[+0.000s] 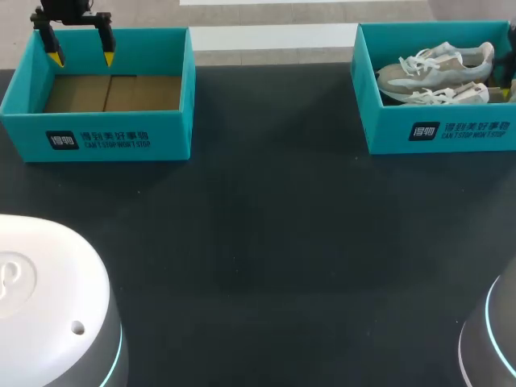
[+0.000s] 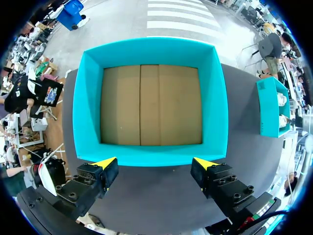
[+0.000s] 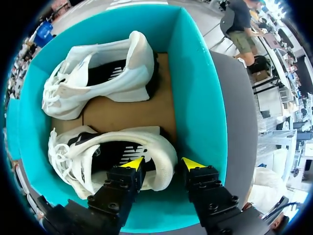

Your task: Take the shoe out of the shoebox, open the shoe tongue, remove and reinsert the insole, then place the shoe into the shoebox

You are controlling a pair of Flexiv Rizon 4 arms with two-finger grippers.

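Two white and grey shoes stand upright in the teal shoebox (image 1: 439, 129) at the back right. In the right wrist view the near shoe (image 3: 88, 156) lies under my right gripper (image 3: 163, 164), which is part open around its heel: one yellow tip is inside the shoe's opening, the other outside the heel by the box wall (image 3: 195, 98). The far shoe (image 3: 98, 78) lies beyond it. In the head view the two are the near shoe (image 1: 443, 95) and the far shoe (image 1: 435, 66). My left gripper (image 1: 81, 58) hangs open high over a second teal box (image 1: 97, 137).
The left box (image 2: 146, 155) holds only its brown cardboard floor (image 2: 151, 105), with my left gripper (image 2: 155, 164) above its wall. A dark tabletop (image 1: 266, 226) lies between the boxes. Two white robot bases (image 1: 48, 298) stand at the front corners.
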